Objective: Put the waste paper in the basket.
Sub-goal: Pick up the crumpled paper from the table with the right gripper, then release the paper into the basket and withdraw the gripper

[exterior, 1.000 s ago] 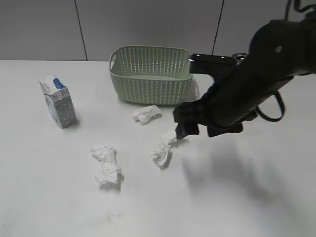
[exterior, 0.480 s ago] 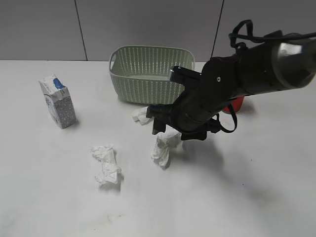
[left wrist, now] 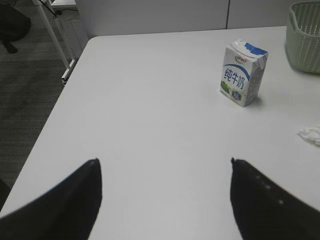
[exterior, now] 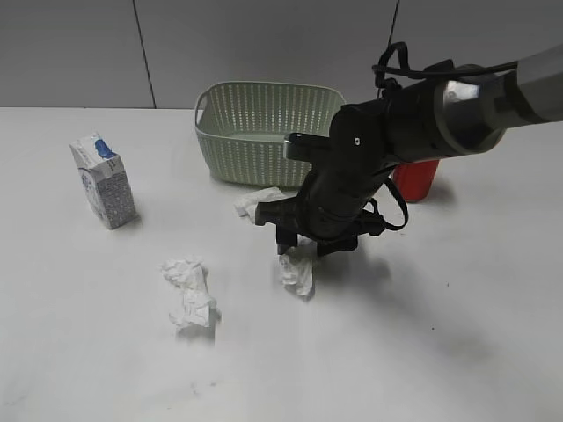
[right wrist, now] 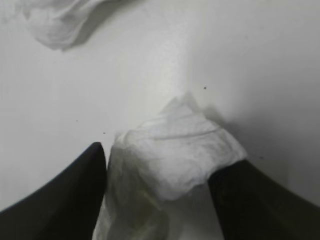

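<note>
While lowered over the white table (exterior: 457, 334): right gripper (right wrist: 157, 200), fingers either side of a waste paper wad (exterior: 297, 272), touching it; grip uncertain. Left gripper (left wrist: 165, 200) spread wide, holding nothing. Basket (exterior: 268, 132) at rear. Two more wads (exterior: 191, 293) (exterior: 260, 202) on tabletop. Milk carton (exterior: 104, 180), red can (exterior: 415, 178).

A white tabletop (left wrist: 150, 110) is filling most of the left wrist view, its left edge running beside a dark floor (left wrist: 25, 100) where pale frame legs (left wrist: 60, 30) are standing. The left hand (left wrist: 162, 200) is hanging over the bare surface with its two dark fingers (left wrist: 65, 205) spread wide apart, nothing lying between them. A blue-and-white milk carton (left wrist: 242, 72) is standing upright toward the far right. The green basket (left wrist: 306, 35) is showing at the top-right corner, and a scrap of waste paper (left wrist: 311, 134) is lying at the right edge.
</note>
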Available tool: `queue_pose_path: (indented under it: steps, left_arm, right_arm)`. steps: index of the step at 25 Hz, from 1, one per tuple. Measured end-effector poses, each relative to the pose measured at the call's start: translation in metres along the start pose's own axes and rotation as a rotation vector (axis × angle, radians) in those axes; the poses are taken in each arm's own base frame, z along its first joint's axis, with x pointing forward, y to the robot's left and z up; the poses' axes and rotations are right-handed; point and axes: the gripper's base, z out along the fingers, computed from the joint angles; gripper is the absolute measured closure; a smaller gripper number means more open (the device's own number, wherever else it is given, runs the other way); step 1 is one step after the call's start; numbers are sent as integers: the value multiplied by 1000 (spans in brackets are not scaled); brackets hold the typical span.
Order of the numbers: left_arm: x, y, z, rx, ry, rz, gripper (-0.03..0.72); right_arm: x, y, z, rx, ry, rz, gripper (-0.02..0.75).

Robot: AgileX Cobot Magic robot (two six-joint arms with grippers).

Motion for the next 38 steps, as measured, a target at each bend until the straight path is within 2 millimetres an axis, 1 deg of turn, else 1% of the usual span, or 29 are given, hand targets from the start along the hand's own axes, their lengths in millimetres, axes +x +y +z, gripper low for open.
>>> queue_pose_path:
  steps: [2, 5, 7, 8, 9, 10, 12, 14, 15, 18, 20, 23, 26, 28, 30, 32, 34, 35, 36, 37, 38]
  left_arm:
    - [0, 0, 0, 0, 0, 0, 103]
    - [0, 0, 0, 0, 0, 0, 103]
    - [0, 0, 0, 0, 0, 0, 103]
    - [0, 0, 0, 0, 0, 0, 103]
    - [0, 0, 0, 0, 0, 0, 103]
    - [0, 0, 0, 0, 0, 0, 103]
    - [0, 0, 0, 0, 0, 0, 103]
    - [0, 0, 0, 0, 0, 0, 103]
    - [0, 0, 0, 0, 0, 0, 103]
    - [0, 0, 0, 0, 0, 0, 103]
    - [0, 0, 0, 0, 0, 0, 103]
    - [0, 0, 0, 0, 0, 0, 112]
    - [0, 0, 0, 0, 0, 0, 115]
    - [0, 0, 0, 0, 0, 0, 116]
    - [0, 0, 0, 0, 0, 0, 116]
    - [0, 0, 0, 0, 0, 0, 116]
    - [0, 0, 0, 0, 0, 0, 116]
    - [0, 0, 0, -1, 0, 0, 116]
    - [0, 0, 0, -1, 0, 0, 116]
    - [0, 0, 0, -1, 0, 0, 116]
    - [0, 0, 0, -1, 0, 0, 116]
  right_arm:
    - [1, -1, 0, 13, 12, -15, 323]
    - [3, -2, 0, 28, 35, -38, 497]
    - [4, -3, -3, 36, 50, -55, 630]
    - [4, -2, -6, 36, 54, -65, 683]
    - [4, -2, -10, 36, 56, -74, 709]
    - [3, 0, -18, 27, 45, -85, 727]
    - [-3, 5, -40, -1, 1, -114, 738]
    - [-10, 12, -69, -48, -80, -154, 742]
    - [-14, 15, -83, -75, -133, -173, 743]
    - [-30, 24, -118, -136, -350, -268, 743]
    - [-41, 30, -131, -170, -507, -346, 743]
    - [-56, 39, -139, -241, -737, -465, 743]
    - [-67, 42, -128, -288, -898, -590, 743]
    - [-74, 36, -106, -300, -944, -619, 743]
    - [-83, 23, -83, -308, -973, -573, 743]
    - [-90, 7, -60, -298, -972, -461, 743]
    - [-97, -7, -44, -275, -964, -366, 727]
    - [-100, -12, -38, -266, -959, -336, 697]
    - [-102, -16, -34, -259, -957, -318, 642]
    - [-103, -18, -30, -254, -953, -307, 576]
    - [-103, -19, -28, -252, -950, -304, 478]
